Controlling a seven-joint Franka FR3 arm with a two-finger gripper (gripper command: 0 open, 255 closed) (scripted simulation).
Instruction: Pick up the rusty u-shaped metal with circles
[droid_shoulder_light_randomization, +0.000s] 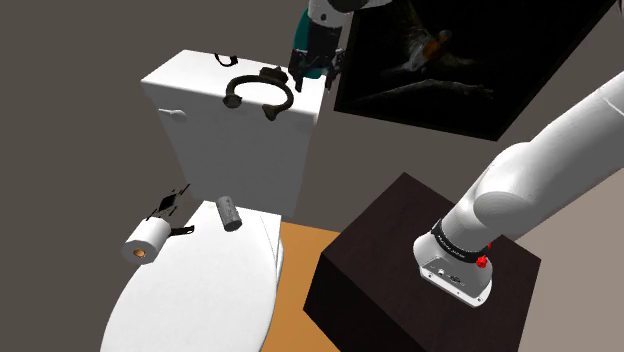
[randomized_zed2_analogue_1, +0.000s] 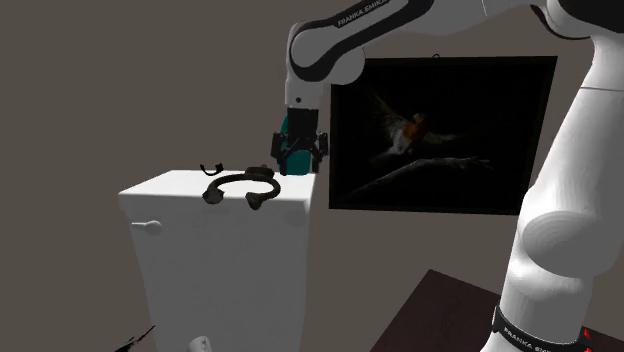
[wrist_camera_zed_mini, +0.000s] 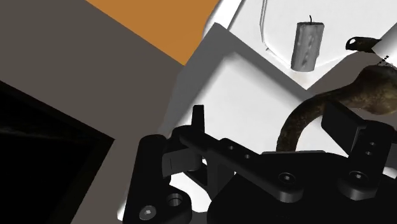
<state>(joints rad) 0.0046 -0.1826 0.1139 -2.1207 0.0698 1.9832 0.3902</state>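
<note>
While the gripper (droid_shoulder_light_randomization: 312, 68) hangs low over the back corner of the toilet tank (droid_shoulder_light_randomization: 195, 80), I judge the step in hand to be the approach, not the grasp. Its fingers stand spread and clasp nothing.

The rusty u-shaped metal (droid_shoulder_light_randomization: 258, 80) lies flat on the tank's top, just beside the gripper on the side away from the dark painting (randomized_zed2_analogue_1: 440, 135). Its bend and one arm are nearest the fingers. The two round ends point away from them, toward the tank's front edge.

Through the wrist camera I see the curved bar sweep past one finger. I cannot tell whether it runs between the fingers or just outside them, and I see no contact.

As I read it, the next move is a short sideways shift to straddle the bar, one finger inside the U and one outside. Then I lower the tips almost to the tank's top and close. The bar looks thin and lies flush on a hard surface, so height will matter.
</note>
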